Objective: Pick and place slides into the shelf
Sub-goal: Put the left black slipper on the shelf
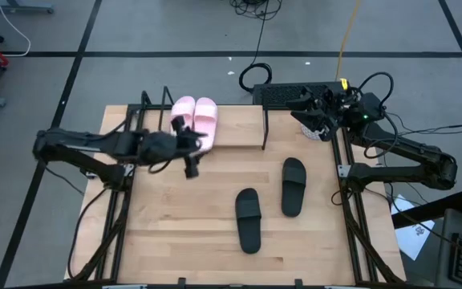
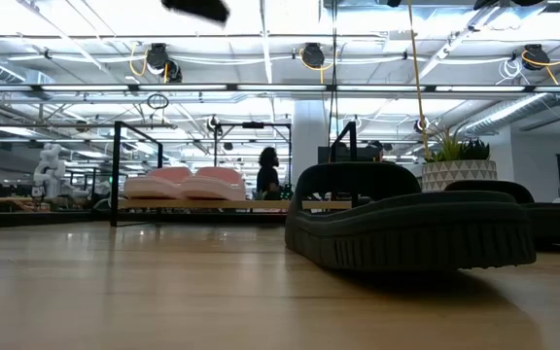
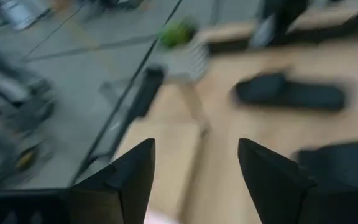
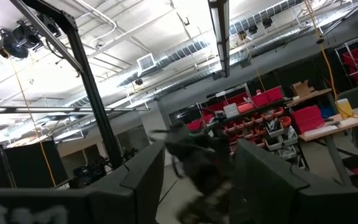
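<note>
so both pink slides (image 1: 196, 115) are parked side by side on the left part of the shelf (image 1: 239, 132) at the far edge of the table (image 1: 175, 233), and the two black slides (image 1: 249, 219) are out on the bare wood, well apart from the shelf, one nearer the middle and one off to its right and a bit farther back. The left gripper (image 1: 192, 152) hangs over the table just on the near side of the pink pair, fingers spread and holding nothing. Its wrist cam is blurry but you can see the gap between the fingers (image 3: 132, 177) with nothing in it, plus dark slide shapes past them. The right gripper (image 1: 311, 122) waits off by the far right corner next to a keyboard (image 1: 283, 95); its jaws are parted too and its cam just looks up at the ceiling. Low cam is partly blocked by one black slide up close, with the pink pair on the shelf behind it, and a potted plant (image 2: 458, 160) and a person (image 2: 266, 173) way back in the room
</note>
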`<control>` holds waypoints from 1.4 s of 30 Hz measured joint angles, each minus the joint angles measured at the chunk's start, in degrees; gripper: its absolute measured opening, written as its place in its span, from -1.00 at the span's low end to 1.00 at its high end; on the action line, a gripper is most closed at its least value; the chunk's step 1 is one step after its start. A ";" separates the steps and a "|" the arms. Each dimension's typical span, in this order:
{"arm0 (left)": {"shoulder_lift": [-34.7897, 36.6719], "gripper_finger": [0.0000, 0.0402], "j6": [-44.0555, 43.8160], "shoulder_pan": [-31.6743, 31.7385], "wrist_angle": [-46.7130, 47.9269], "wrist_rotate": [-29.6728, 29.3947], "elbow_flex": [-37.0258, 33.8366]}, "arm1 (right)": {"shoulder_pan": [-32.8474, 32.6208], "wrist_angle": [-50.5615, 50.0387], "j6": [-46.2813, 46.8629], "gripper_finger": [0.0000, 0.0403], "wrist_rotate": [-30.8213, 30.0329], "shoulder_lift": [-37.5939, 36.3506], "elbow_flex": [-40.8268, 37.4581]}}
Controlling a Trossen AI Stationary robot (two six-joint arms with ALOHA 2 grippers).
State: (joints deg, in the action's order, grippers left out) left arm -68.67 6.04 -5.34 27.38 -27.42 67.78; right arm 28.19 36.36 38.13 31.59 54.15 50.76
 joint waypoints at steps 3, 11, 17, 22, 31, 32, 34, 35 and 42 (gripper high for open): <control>-0.58 0.16 -3.92 -6.86 -0.48 -0.79 3.73 | -0.16 0.03 0.01 -0.08 0.10 0.00 0.00; -11.06 0.08 -7.96 -20.04 0.47 -15.12 17.35 | -1.42 2.70 3.94 -0.08 7.94 0.00 -0.02; -17.51 -0.02 -12.27 -25.19 3.22 -22.13 26.50 | -12.09 6.94 4.23 -0.08 10.39 -0.37 0.12; -19.12 -0.06 -18.62 -28.21 6.31 -25.99 29.87 | -27.26 6.27 -3.74 -0.08 10.14 1.08 2.28; -19.01 -0.06 -28.60 -30.49 12.93 -29.63 29.96 | -48.50 -1.60 -28.31 -0.08 -1.63 11.33 10.56; -19.04 -0.06 -29.53 -30.63 13.69 -29.63 29.96 | -49.34 -0.56 -29.49 -0.08 -1.58 12.24 11.00; -19.02 -0.06 -30.97 -30.82 15.04 -29.53 29.96 | -50.44 1.46 -30.06 -0.08 -1.53 13.19 11.10; -19.01 -0.06 -31.85 -30.80 15.76 -29.16 29.96 | -50.84 2.29 -29.47 -0.08 -1.48 13.56 11.10; -19.02 -0.06 -33.86 -30.80 18.96 -26.61 29.96 | -51.98 1.92 -26.95 -0.08 -2.10 14.02 11.10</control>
State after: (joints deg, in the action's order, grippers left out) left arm -87.69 -27.82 -36.14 46.34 -54.03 97.73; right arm -23.79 38.27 11.18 29.49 68.17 61.87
